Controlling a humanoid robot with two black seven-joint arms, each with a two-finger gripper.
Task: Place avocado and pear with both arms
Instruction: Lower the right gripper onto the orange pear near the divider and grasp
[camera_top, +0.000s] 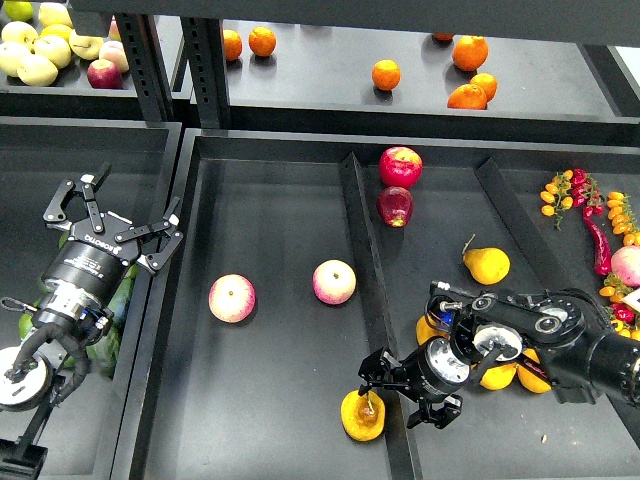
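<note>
The pear (362, 416), golden yellow-orange with a dark stem, lies at the near end of the middle bin, beside the divider (366, 262). My right gripper (401, 393) is open, with its fingers spread right next to the pear on its right side, over the divider. My left gripper (113, 224) is open and empty, held above the left bin. Dark green fruit, likely the avocado (116, 300), shows only partly from under my left arm.
Two pink-yellow apples (231, 298) (334, 282) lie in the middle bin. Two red apples (400, 166) and several pears (487, 265) lie in the right bin, partly under my right arm. Chillies (598, 238) are far right. Oranges (386, 74) are on the back shelf.
</note>
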